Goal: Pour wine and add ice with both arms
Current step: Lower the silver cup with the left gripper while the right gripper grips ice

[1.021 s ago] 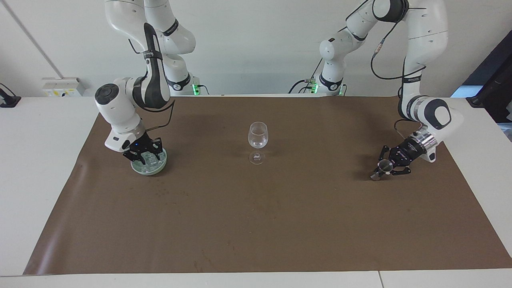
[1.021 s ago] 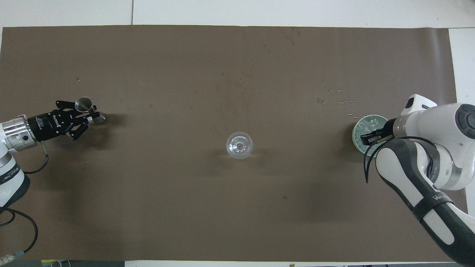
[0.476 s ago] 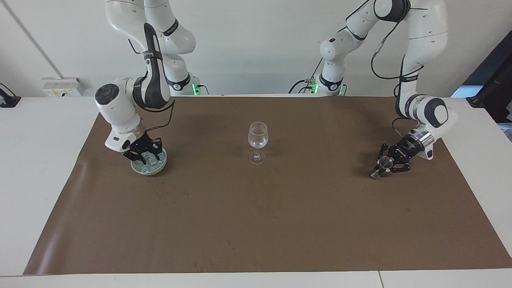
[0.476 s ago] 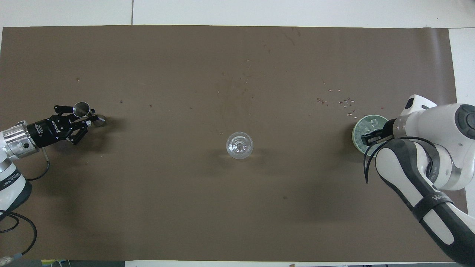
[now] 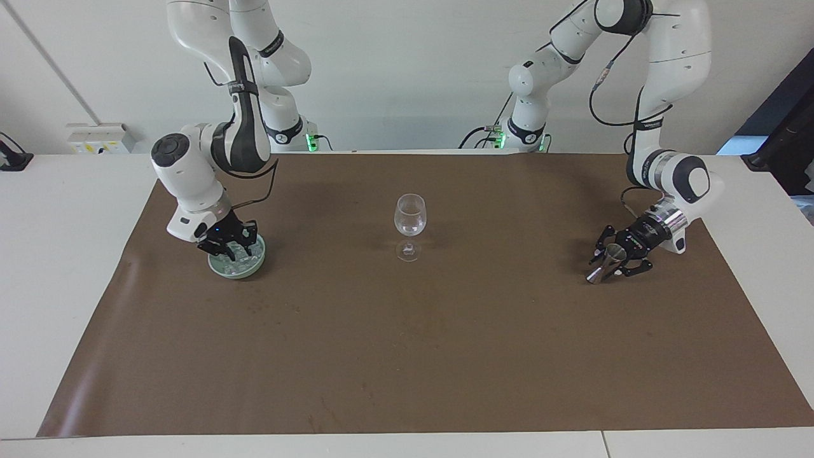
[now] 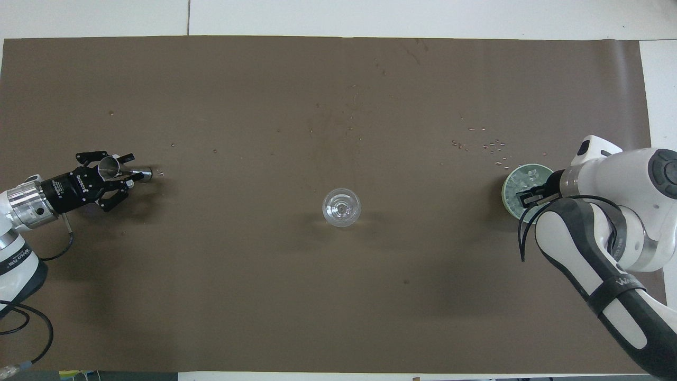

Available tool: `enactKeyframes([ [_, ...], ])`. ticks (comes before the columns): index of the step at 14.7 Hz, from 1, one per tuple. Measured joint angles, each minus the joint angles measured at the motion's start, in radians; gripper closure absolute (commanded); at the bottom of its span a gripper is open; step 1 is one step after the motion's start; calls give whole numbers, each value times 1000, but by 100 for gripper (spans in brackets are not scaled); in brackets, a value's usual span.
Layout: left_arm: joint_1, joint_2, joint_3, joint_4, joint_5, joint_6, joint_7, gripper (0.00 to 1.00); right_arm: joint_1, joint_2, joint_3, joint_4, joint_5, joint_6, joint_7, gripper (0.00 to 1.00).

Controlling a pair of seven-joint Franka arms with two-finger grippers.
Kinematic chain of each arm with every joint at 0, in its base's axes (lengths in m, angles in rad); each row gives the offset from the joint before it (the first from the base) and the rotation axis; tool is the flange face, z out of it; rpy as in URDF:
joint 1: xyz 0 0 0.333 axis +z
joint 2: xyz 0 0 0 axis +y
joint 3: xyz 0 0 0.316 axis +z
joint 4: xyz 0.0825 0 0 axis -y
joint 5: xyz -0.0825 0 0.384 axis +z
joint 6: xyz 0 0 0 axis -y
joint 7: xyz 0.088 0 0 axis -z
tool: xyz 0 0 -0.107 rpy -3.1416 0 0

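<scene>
An empty wine glass (image 5: 410, 216) stands upright mid-mat; it also shows in the overhead view (image 6: 341, 207). A pale green bowl (image 5: 219, 268) near the right arm's end holds clear ice cubes (image 6: 524, 175). My right gripper (image 5: 230, 248) is down in the bowl among the ice; it also shows in the overhead view (image 6: 531, 197), and the arm covers part of the bowl (image 6: 505, 185). My left gripper (image 5: 615, 259) near the left arm's end is opening around a small metal jigger (image 5: 599, 273), tilted, its lower end at the mat. The jigger (image 6: 109, 166) and the left gripper (image 6: 120, 170) also show from overhead.
A brown mat (image 5: 407, 356) covers most of the white table. Small droplets or crumbs (image 6: 489, 145) lie on the mat just farther from the robots than the bowl. A white box (image 5: 102, 137) sits at the table edge by the right arm.
My left gripper has shifted a little with the jigger, which has tilted over more. My right gripper has stayed in the bowl.
</scene>
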Motion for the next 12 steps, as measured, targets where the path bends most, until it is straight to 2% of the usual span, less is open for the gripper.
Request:
enactKeyframes([
  [3,14,-3,1,0,1,-25,75,0,-2,0,0,-3,0,0,0,60],
  [5,26,-4,1,2,25,-26,117,0,-2,0,0,-5,0,0,0,67],
  [10,52,-10,5,65,272,-22,132,0,-2,0,0,-6,0,0,0,81],
  [12,51,-13,4,96,370,1,134,0,-3,0,0,-6,0,0,0,84],
])
